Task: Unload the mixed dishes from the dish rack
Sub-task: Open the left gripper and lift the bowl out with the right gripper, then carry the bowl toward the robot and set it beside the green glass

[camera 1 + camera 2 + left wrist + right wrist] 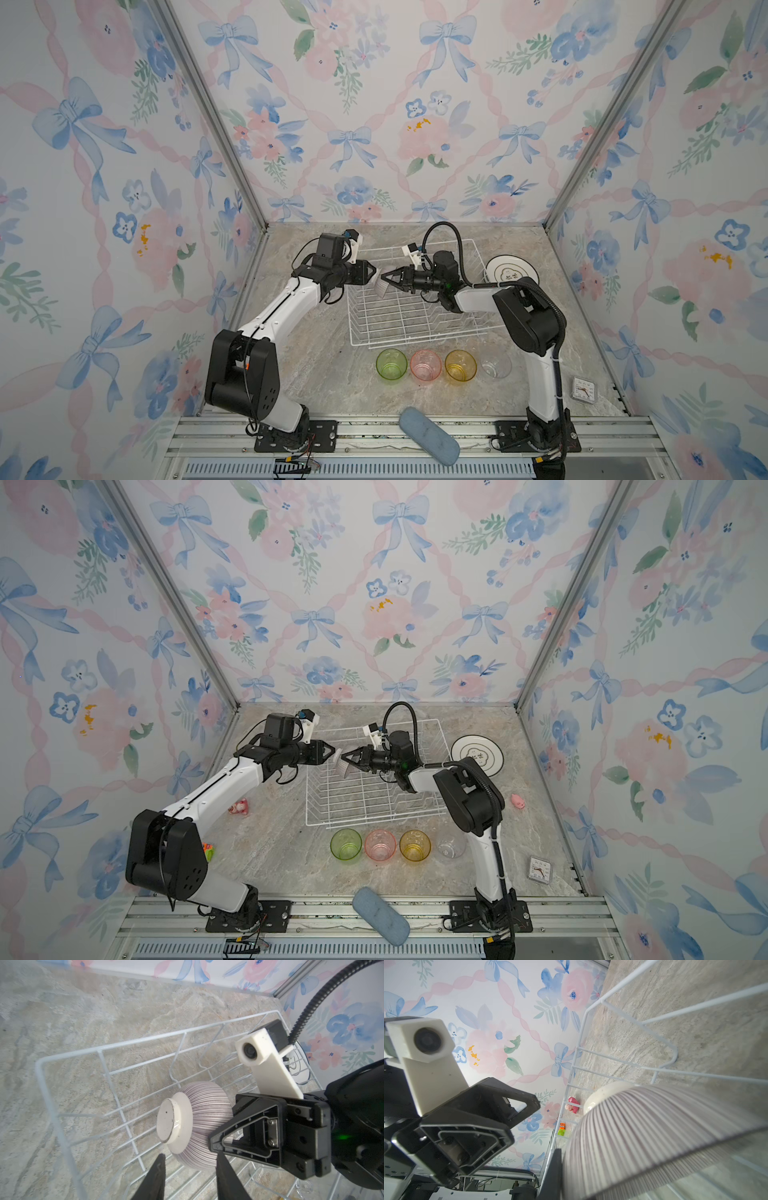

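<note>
Here we find the ribbed bowl (207, 1109) tipped on its side over the left end of the dish rack (185, 1032), the right gripper (385, 279) pinched tight on its rim, presumably to carry it out; the left gripper (190, 1156) stands part-open just short of the foot, gripping nothing. The rack otherwise looks bare: four tumblers (426, 365) line the counter (316, 374) along its near edge, a plate sits by its far right corner
</note>
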Motion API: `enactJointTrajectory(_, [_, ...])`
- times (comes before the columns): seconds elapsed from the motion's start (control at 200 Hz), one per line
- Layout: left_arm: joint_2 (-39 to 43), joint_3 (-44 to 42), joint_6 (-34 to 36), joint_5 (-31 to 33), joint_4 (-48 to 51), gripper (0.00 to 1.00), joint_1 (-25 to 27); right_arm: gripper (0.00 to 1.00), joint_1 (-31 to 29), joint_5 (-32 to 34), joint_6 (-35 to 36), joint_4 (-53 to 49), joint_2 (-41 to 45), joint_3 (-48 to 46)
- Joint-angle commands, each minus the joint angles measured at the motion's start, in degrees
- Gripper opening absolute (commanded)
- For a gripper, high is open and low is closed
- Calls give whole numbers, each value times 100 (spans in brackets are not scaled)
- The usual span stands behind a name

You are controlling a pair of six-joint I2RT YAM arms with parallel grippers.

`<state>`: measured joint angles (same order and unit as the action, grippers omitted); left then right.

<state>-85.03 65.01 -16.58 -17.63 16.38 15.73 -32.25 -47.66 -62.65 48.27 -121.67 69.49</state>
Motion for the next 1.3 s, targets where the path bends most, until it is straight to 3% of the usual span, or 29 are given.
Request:
enactJointTrajectory(0.0, [453, -158, 60, 713, 68, 39, -17, 0, 7, -164, 622, -378, 595, 244])
enactJointTrajectory(0.12, [943, -287, 25, 1149, 80, 41, -73, 0, -33, -137, 1441, -1397, 1101, 266])
enactJointTrajectory(0.285, [1340, -650, -80, 1046, 103, 43, -430, 0, -305, 167, 3073, -3455, 1953, 519])
enactJointTrajectory(0.485, [1419, -1084, -135, 734, 88, 43, -863, 0, -1352, 1664, 5782, -6939, 2654, 1604])
enactJointTrajectory(0.68, [1488, -1226, -245, 335, 91, 43, -1356, 0, -2883, 3560, 7269, -8640, 2980, 2317])
enactJointTrajectory(0.815, [1550, -1284, -285, 204, 77, 43, -1423, 0, -3770, 4734, 7780, -9036, 2976, 2442])
enactJointTrajectory(0.995, [1630, -1325, -276, 172, 70, 43, -1474, 0, -4470, 5488, 8249, -9491, 2591, 2801])
enactJointTrajectory(1.295, [1621, -1335, -276, 62, 57, 43, -1572, 0, -4929, 6413, 8771, -9928, 1639, 3230])
